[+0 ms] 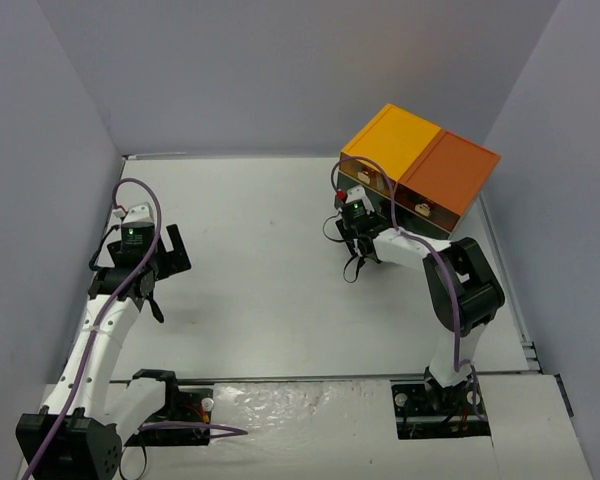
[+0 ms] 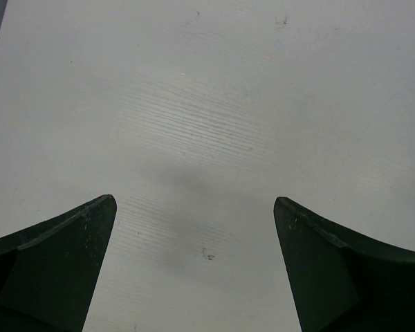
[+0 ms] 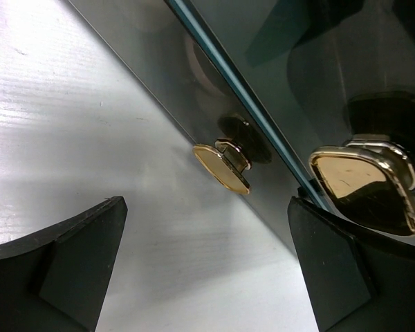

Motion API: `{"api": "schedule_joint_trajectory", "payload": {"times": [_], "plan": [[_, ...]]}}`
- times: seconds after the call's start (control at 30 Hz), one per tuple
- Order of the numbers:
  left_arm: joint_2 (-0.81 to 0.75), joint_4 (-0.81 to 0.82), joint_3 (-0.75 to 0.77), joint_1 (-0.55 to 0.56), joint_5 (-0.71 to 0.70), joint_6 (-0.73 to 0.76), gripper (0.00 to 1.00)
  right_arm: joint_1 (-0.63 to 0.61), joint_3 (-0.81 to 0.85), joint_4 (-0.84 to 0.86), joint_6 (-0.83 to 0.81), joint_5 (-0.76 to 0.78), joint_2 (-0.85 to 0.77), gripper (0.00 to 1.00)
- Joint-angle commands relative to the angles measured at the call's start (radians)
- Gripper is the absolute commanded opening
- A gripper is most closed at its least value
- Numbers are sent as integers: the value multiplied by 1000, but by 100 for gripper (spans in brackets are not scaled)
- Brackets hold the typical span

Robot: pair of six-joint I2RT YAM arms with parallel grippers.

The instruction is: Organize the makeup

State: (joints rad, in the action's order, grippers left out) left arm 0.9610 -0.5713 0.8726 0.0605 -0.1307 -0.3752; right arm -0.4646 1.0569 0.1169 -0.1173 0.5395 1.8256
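1. Right wrist view: two gold drawer knobs face the camera on the smoked front of the organizer — lower knob mid-frame, upper knob toward the right finger. Both drawer fronts look flush; whether either is cracked open can't be told at this angle.
2. Top external view: the drawer organizer has an orange top and sits at the bench's far right corner, turned at an angle. The small red bit showing at its left end is part of the right gripper.
3. No loose makeup shows on the bench in any view. That fits either items already stowed with drawers shut, or items yet to come out. Can't settle which.
4. Right gripper is just in front of the organizer's left drawers, jaws spread wide, holding nothing, neither knob between the fingers.
5. Judgement: the step in hand looks like drawer-front work. Any knob grab needs a lateral shift to centre one knob between the fingers, then closing on it.
6. Left gripper hovers over bare bench near the left edge, jaws wide apart, empty, well apart from the organizer.
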Motion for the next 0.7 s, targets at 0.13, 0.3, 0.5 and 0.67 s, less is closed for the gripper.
{"api": "schedule_joint_trajectory", "payload": {"times": [0.13,0.3,0.5,0.67], "plan": [[-19,34,29,-5,-5,14,97,-18,12,-31,37,-18,-219,100],[-23,12,44,1,-1,14,97,-25,35,-148,85,-182,-439,100],[-39,-95,145,5,6,13,97,-22,43,-245,175,-269,-701,100],[-52,-214,310,9,22,31,97,-21,38,-344,236,-247,-912,100]]}}
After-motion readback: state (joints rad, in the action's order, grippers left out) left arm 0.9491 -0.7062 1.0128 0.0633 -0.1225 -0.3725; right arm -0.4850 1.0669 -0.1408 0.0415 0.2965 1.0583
